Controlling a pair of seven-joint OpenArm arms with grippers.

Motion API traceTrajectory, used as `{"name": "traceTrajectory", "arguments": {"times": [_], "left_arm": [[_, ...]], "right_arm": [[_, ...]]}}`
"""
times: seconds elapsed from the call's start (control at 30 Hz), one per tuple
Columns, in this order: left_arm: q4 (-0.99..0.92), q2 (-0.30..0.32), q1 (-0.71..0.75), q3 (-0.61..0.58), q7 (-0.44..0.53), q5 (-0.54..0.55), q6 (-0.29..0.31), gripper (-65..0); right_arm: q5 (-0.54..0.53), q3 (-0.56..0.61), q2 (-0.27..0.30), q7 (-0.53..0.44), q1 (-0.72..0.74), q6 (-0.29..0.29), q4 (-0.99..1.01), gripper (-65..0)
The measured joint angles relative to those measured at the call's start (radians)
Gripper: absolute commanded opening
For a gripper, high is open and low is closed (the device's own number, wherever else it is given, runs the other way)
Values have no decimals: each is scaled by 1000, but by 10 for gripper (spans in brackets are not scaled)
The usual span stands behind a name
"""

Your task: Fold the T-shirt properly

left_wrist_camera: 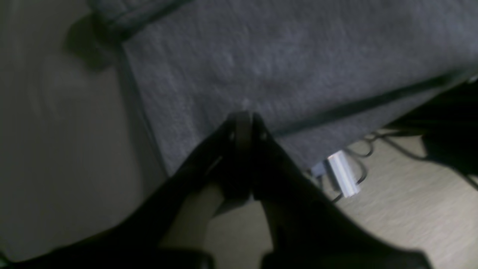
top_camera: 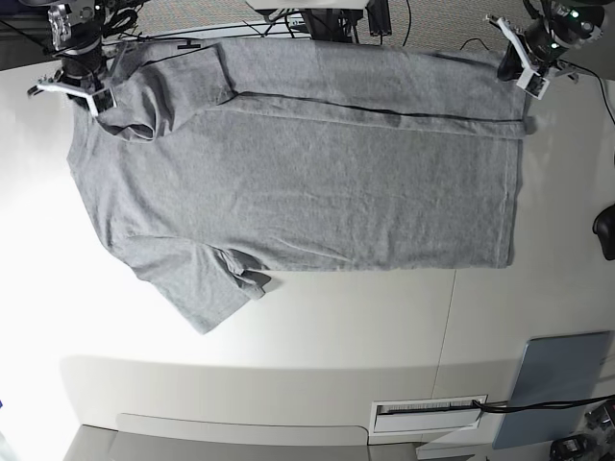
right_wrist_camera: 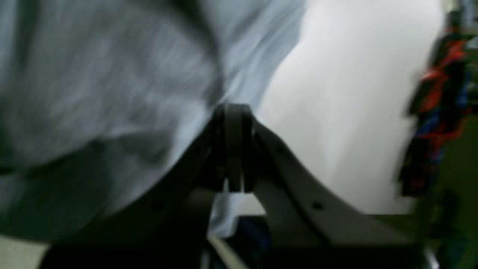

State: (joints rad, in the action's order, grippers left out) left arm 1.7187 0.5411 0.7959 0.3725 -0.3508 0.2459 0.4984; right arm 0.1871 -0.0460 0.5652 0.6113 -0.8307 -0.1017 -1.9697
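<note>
The heather-grey T-shirt (top_camera: pixel 307 182) lies spread flat, plain side up, on the white table (top_camera: pixel 336 327), with its collar end to the left and its hem to the right. Its far edge is doubled over along a dark line. My right gripper (top_camera: pixel 94 99) is at the far left shoulder and, in the right wrist view, is shut (right_wrist_camera: pixel 233 112) on the cloth (right_wrist_camera: pixel 93 93). My left gripper (top_camera: pixel 527 79) is at the far right hem corner. In the left wrist view its jaws are closed (left_wrist_camera: pixel 242 117) at the fabric's edge (left_wrist_camera: pixel 280 56).
A flat grey-blue pad (top_camera: pixel 557 384) lies at the near right corner beside a white labelled strip (top_camera: pixel 428 413). A black object (top_camera: pixel 605 230) sits at the right edge. Cables and a silver part (left_wrist_camera: pixel 341 173) lie on the floor beyond the table. Colourful items (right_wrist_camera: pixel 433 104) stand off the table.
</note>
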Motion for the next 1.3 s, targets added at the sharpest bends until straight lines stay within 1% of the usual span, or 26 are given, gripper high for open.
{"name": "traceTrajectory", "arguments": {"times": [0.03,0.1,0.17,0.2,0.23,0.27,0.3,0.4,0.47,0.5,0.53,0.6,0.67,0.73,0.83,0.87,0.97,1.0,1.07,1.17,1.2,1.3], "left_arm": [[19,-3,4,6,-21,-12,0,-613],[56,-4,11,24,-81,-30,0,-497],[98,-3,15,55,-108,-41,-5,-385],[122,-3,16,74,-109,-40,-4,-341],[145,-3,15,91,-113,-29,-5,-310],[163,-3,13,108,-113,-5,-5,-295],[178,-3,13,127,-112,23,-4,-293],[208,-3,7,188,-116,96,-4,-293],[208,-3,-24,213,-118,127,-8,-293],[208,-3,-46,214,-117,135,-26,-293],[208,-4,-71,214,-121,135,-45,-293],[203,-4,-130,215,-123,169,-61,-293],[176,-9,-208,217,-129,222,-56,-293],[132,-11,-299,217,-168,270,-58,-293],[45,-14,-442,208,-234,301,-64,-293],[11,-14,-488,196,-251,301,-64,-293],[-108,-13,-604,125,-261,300,-71,-293],[-153,-13,-637,92,-257,290,-70,-293],[-250,-17,-708,17,-246,239,-71,-293],[-420,-21,-834,-85,-245,188,-156,-293],[-475,-20,-878,-109,-242,183,-165,-293],[-617,-14,-995,-160,-232,188,-162,-293]], "right_arm": [[14,0,0,8,6,2,-5,-650],[57,0,0,14,20,5,-6,-650],[85,0,0,18,40,4,-6,-650],[93,0,0,22,52,5,-6,-650],[95,0,0,26,64,5,-6,-650],[97,0,0,28,73,5,-6,-650],[96,0,0,29,84,5,-6,-648],[97,0,0,29,122,5,-6,-526],[96,0,0,28,158,6,-6,-439],[96,0,-1,28,179,5,-6,-403],[94,0,-1,24,202,6,-6,-381],[95,0,-1,16,251,4,-6,-376],[86,0,-1,16,303,-11,-6,-376],[26,0,-1,34,352,-29,-6,-376],[-71,0,-2,73,409,-31,-6,-376],[-92,0,-3,85,422,-23,-6,-376],[-140,0,-3,106,456,73,-7,-376],[-148,0,-6,113,461,89,-7,-376],[-161,0,-8,114,465,100,-7,-376],[-162,0,-8,116,462,107,-7,-376],[-162,0,-8,118,463,109,-7,-376],[-162,0,-8,128,463,110,-7,-376]]}}
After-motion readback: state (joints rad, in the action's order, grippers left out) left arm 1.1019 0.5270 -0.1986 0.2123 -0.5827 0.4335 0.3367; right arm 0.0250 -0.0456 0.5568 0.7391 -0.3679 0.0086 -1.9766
